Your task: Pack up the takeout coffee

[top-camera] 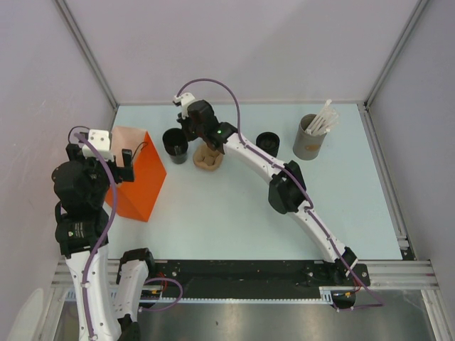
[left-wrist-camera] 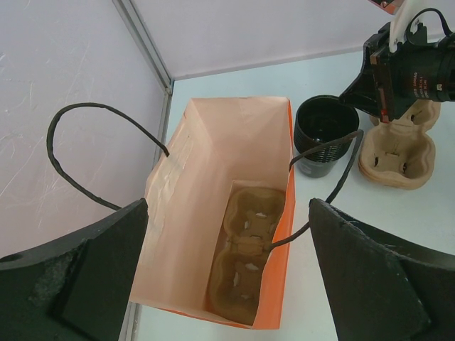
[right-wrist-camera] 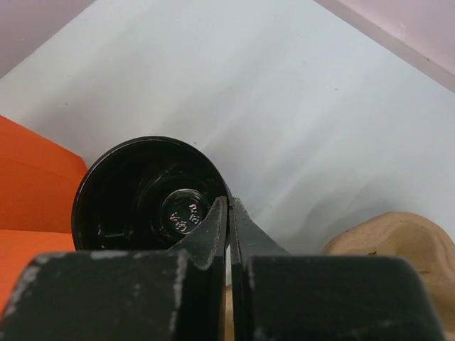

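- Near the left edge of the table [top-camera: 234,227] stands the bag [left-wrist-camera: 213,156], its mouth open. One carrier [left-wrist-camera: 245,249] lies flat on the bag floor with no cup in its pockets, so the packing is begun but the main part is left.
- The left claw [left-wrist-camera: 227,204] hangs over this mouth with fingers spread wide and holds nothing.
- The right handle [left-wrist-camera: 334,170] arcs between the mouth and the cup. I think it can catch a load that comes from that side.
- Just beside the bag, on its right, the cup [right-wrist-camera: 135,192] stands upright on the table. If it touches the bag I cannot tell, and a lid I cannot make out.
- The right claw [right-wrist-camera: 227,213] is closed on the cup's rim, one finger inside and one outside, as it seems. I judge the lift is the step in hand. After it the cup must rise over the bag's edge, which is higher than the cup, and go down into a pocket.
- Right of the cup a second carrier [top-camera: 207,160] lies under the right wrist, so a low swing to that side has little room.
- Toward the far right corner stand a second cup [top-camera: 268,142] and a holder [top-camera: 307,138] of white sticks, well apart from the bag and not packed.
- The middle of the table is open, only the right arm crosses above it. The left wall is close to the bag.
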{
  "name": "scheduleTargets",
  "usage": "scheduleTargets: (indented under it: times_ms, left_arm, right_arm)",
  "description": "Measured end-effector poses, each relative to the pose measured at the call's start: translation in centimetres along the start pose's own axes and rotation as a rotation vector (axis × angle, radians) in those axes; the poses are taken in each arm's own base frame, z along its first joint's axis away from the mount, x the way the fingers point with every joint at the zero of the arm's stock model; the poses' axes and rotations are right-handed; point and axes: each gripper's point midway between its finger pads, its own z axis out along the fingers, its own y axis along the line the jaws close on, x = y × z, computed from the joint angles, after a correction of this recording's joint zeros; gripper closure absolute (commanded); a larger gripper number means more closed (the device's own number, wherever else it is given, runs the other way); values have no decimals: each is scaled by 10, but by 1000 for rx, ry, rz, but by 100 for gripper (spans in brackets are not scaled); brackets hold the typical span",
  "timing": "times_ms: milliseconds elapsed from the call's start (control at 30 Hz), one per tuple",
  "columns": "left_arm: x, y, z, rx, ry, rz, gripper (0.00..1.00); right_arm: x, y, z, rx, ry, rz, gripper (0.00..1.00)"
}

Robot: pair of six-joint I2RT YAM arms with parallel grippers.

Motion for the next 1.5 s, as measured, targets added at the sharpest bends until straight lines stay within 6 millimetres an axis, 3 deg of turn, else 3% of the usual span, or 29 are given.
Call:
scheduleTargets:
  times_ms: [500, 667, 933, 1300, 1500]
  left_arm:
    - [1, -1, 1, 5, 2, -2, 0]
    - [3, -1, 1, 10, 6, -3, 0]
    - [3, -1, 1, 6, 7, -4, 0]
    - [3, 0, 1, 7, 7, -5, 0]
    - [3, -1, 1, 9, 7, -5, 0]
  right_arm:
    - [-12, 11, -3, 2, -32, -14, 100]
    - [-15, 5, -3, 12, -38, -10, 100]
    - [-38, -12, -9, 17, -87, 41, 100]
    - [-42, -12, -12, -21, -85, 92, 100]
    - [-57, -7, -24, -42, -103, 103, 100]
